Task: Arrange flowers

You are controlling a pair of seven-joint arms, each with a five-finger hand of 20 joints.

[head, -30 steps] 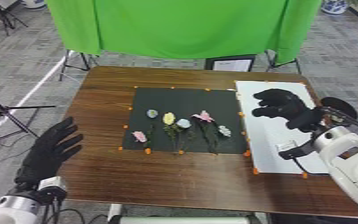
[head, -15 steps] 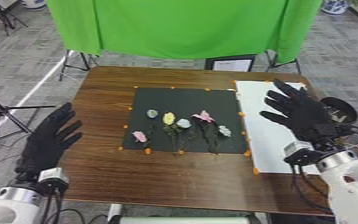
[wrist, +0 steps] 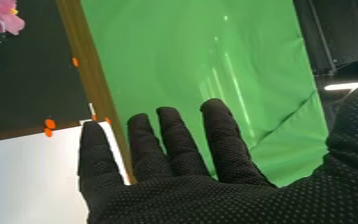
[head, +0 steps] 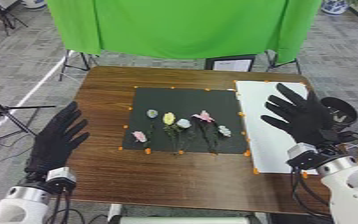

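In the head view my right hand [head: 305, 116] hovers over the white sheet at the table's right, open, fingers spread. The right wrist view has the same hand [wrist: 202, 200] with straight fingers, holding nothing. My left hand [head: 57, 137] is open by the table's left edge. Several flowers lie on the black mat: a pink one [head: 140, 136], a bluish one [head: 152, 114], a yellow one [head: 168, 118], a pale blue one [head: 183, 123], a pink lily [head: 203, 116] and a white one [head: 224, 131]. The lily [wrist: 7, 20] also appears in the right wrist view.
The black mat [head: 193, 97] lies mid-table beside the white sheet [head: 262, 135], with orange marks along their edges. A dark round container [head: 337, 108] is at the table's right edge, near my right hand. A green cloth [head: 180, 30] hangs beyond the brown table [head: 104, 175].
My right hand has turned and its fingers have straightened and spread, with the hand higher. The left hand has shifted slightly. The flowers have stayed put.
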